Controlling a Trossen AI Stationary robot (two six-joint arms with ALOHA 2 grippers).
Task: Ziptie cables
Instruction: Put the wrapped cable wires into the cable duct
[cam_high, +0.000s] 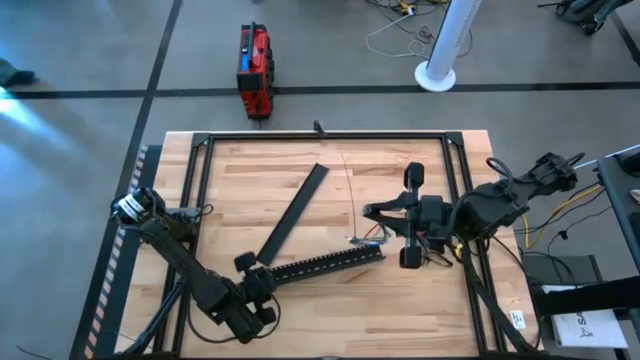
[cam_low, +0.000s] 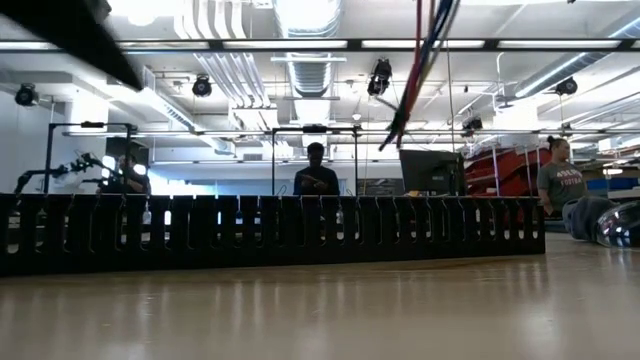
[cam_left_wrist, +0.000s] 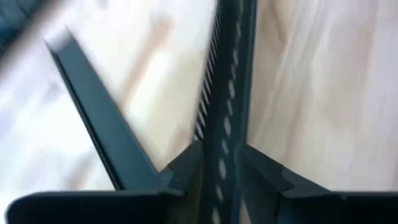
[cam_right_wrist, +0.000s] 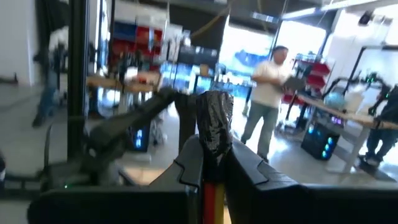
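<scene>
Right gripper (cam_high: 372, 211), clenched on the cables (cam_high: 366, 238), lifts them beside the slotted bar (cam_high: 325, 264). Left gripper (cam_left_wrist: 222, 167) is above that bar's near end; its grip cannot be told. No ziptie visible; tying remains.

Cut off by the low view's top edge: upper run of the cables (cam_low: 420, 60); blurred in the right wrist view: person (cam_right_wrist: 270, 93) beyond the table.

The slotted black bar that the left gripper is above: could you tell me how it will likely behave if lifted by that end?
The slotted black bar looks straight and rigid, so it probably lifts as one piece. Its thin, slotted wall suggests it is light. If gripped at one end by the left gripper, its far end may sag or swing.
</scene>
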